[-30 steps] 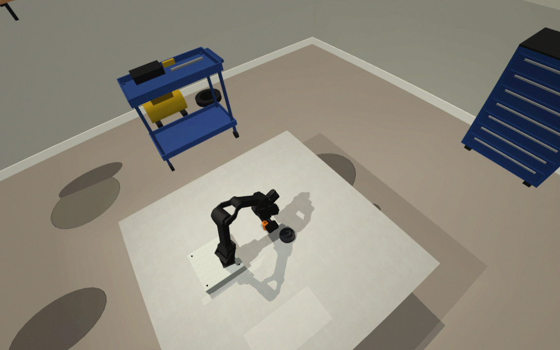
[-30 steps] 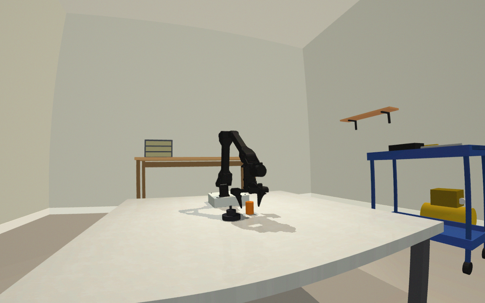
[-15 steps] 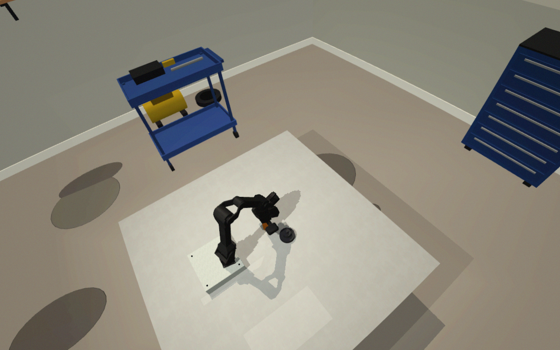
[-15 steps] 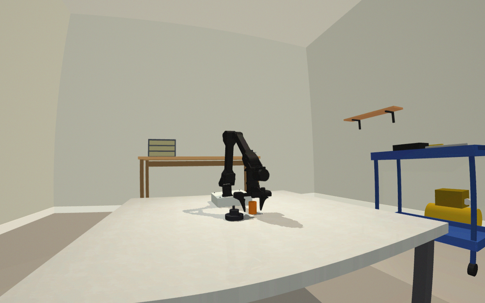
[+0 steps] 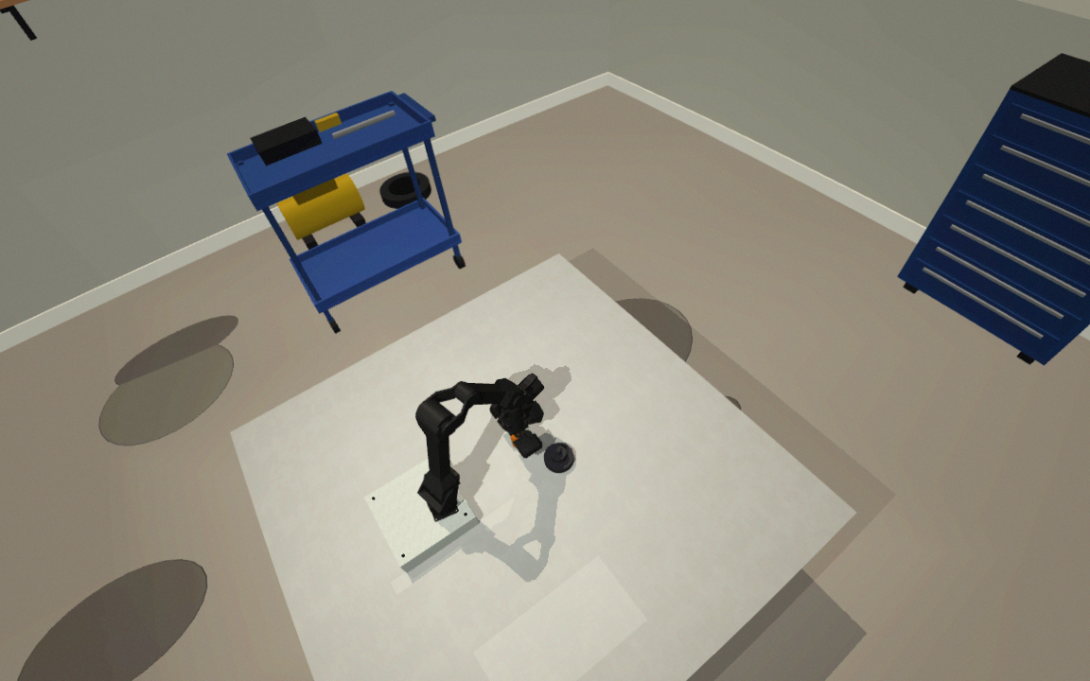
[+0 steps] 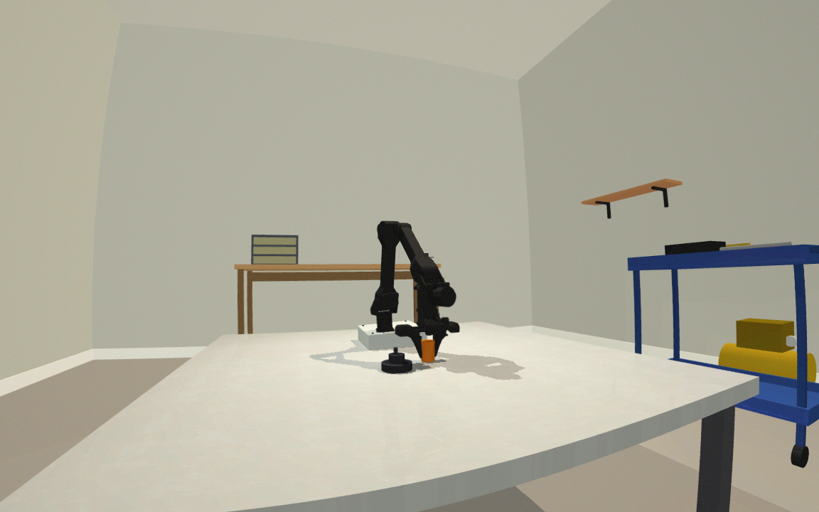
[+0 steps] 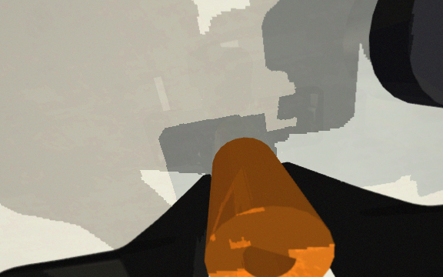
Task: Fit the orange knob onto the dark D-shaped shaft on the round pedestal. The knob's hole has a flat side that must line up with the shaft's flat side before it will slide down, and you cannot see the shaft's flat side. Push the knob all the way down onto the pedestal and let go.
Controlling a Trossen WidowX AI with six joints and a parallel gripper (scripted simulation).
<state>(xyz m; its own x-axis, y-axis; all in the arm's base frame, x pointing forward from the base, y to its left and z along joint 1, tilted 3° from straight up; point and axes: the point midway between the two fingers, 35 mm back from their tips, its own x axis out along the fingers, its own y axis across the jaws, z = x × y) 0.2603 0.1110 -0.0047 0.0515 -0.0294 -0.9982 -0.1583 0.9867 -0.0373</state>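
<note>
Just beside the round pedestal (image 5: 559, 458) (image 6: 397, 365) (image 7: 392, 73), the black gripper (image 5: 521, 442) (image 6: 428, 353) (image 7: 246, 175) has the orange knob (image 5: 514, 439) (image 6: 427, 350) (image 7: 260, 227) pinched between its two fingers! Upright goes the knob, low at the tabletop (image 5: 684, 508) (image 6: 336, 432) (image 7: 52, 115) next to the pedestal, apart from it, its D-shaped hole (image 7: 269, 261) facing up. And on top of the pedestal, the dark shaft (image 6: 395, 350) stands bare!

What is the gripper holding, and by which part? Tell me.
The orange knob, held by its sides between the gripper's two fingers.
</note>
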